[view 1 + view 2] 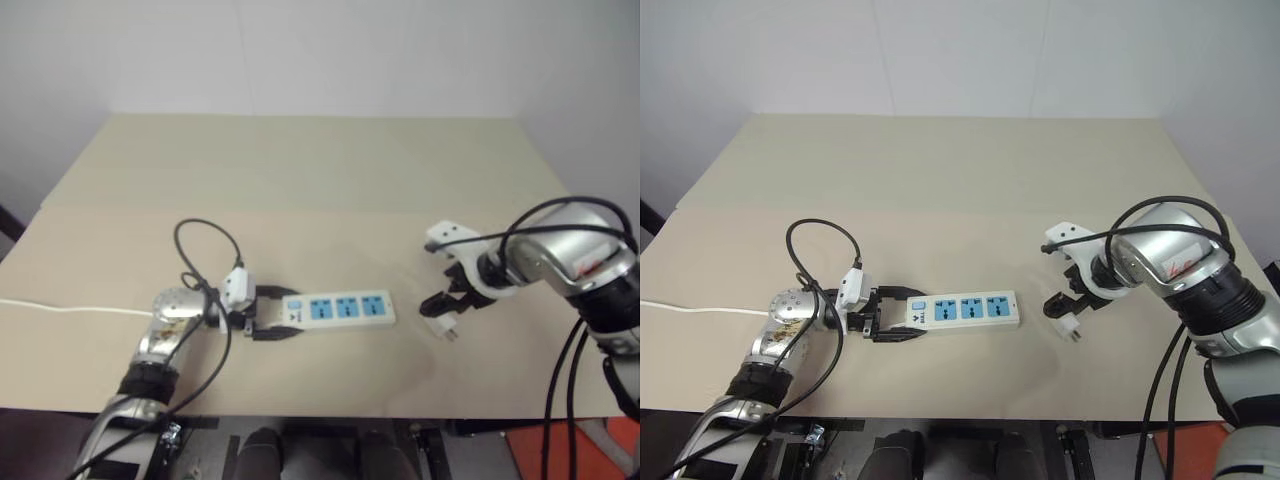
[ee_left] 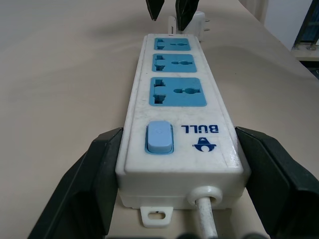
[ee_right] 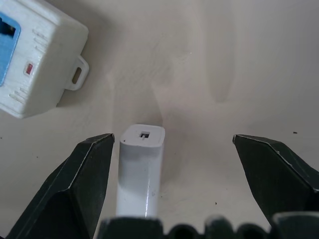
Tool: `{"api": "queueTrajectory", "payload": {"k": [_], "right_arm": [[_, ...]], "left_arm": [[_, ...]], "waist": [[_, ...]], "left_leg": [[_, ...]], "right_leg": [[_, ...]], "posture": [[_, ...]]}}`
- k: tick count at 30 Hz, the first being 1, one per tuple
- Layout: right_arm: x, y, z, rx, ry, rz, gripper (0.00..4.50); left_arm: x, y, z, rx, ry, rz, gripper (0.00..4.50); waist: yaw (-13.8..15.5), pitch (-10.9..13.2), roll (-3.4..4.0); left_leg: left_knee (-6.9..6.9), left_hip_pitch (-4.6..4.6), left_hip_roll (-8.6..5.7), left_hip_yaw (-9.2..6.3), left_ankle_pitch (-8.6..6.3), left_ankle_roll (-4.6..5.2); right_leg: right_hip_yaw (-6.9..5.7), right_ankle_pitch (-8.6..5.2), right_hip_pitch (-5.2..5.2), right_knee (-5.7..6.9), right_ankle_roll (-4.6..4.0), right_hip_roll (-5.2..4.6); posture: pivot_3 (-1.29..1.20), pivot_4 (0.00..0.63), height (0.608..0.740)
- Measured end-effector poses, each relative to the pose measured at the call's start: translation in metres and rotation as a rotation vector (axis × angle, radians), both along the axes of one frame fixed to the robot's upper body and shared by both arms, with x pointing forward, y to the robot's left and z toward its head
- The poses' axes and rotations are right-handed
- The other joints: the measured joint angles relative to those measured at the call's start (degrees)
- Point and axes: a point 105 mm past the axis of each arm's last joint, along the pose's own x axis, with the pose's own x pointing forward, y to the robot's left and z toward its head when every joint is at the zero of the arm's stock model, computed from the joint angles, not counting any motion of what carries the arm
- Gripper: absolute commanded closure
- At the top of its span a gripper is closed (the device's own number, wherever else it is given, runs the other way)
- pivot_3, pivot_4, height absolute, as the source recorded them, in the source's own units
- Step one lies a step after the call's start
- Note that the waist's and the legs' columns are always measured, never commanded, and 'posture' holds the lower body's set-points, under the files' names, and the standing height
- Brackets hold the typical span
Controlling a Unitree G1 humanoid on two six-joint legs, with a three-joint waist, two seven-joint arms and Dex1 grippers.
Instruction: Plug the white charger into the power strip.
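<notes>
The power strip (image 1: 340, 309) lies flat on the beige table, its three blue sockets facing up. My left gripper (image 1: 285, 313) is shut on its switch end, one black finger (image 2: 94, 169) against each long side. The white charger (image 1: 445, 325) lies on its side on the table, a short way beyond the strip's far end. My right gripper (image 3: 173, 138) hangs over it, pointing steeply down, open. The white charger (image 3: 141, 169) sits between the two fingers, close to one of them and clear of the other.
The strip's thin white cord (image 1: 60, 308) runs off towards the table's left edge. A black cable (image 1: 205, 240) loops above my left wrist. Bare tabletop (image 1: 300, 170) stretches back to the wall. The table's front edge is close below both hands.
</notes>
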Motion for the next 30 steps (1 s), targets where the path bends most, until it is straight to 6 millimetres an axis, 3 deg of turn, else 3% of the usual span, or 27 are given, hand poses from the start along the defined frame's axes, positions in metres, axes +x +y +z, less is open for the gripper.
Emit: {"api": "queueTrajectory", "payload": {"k": [16,19,27,30], "right_arm": [[-0.005,0.006,-0.017,0.021,0.046,0.008,0.0],[-0.006,0.006,-0.017,0.022,0.047,0.005,0.48],[-0.004,0.005,-0.019,0.026,0.048,-0.009,3.19],[-0.004,0.005,-0.019,0.023,0.046,-0.011,3.38]], "left_arm": [[-0.001,0.0,0.0,0.001,-0.002,0.003,1.26],[-0.001,0.0,0.0,0.001,-0.004,0.004,1.26],[-0.001,0.0,0.0,0.0,-0.004,0.007,1.26],[-0.001,0.0,0.0,0.0,-0.005,0.008,1.26]], "waist": [[0.0,0.0,0.0],[0.0,0.0,0.0],[-0.01,0.0,0.0],[-0.01,0.0,0.0]], "left_leg": [[0.0,-0.01,0.0,0.0,0.0,0.0],[0.0,-0.01,0.0,0.0,0.0,0.0],[0.0,-0.01,0.0,0.0,0.0,0.0],[0.0,-0.01,0.0,0.0,0.0,0.0]], "right_leg": [[0.0,0.0,0.0,0.0,0.0,0.0],[0.0,0.0,0.0,0.0,0.0,0.0],[0.0,0.0,0.0,-0.01,0.0,0.0],[0.0,0.0,0.0,-0.01,0.0,0.0]], "posture": [[0.0,0.15,0.74],[0.0,0.15,0.74],[0.0,0.15,0.74],[0.0,0.15,0.74]]}}
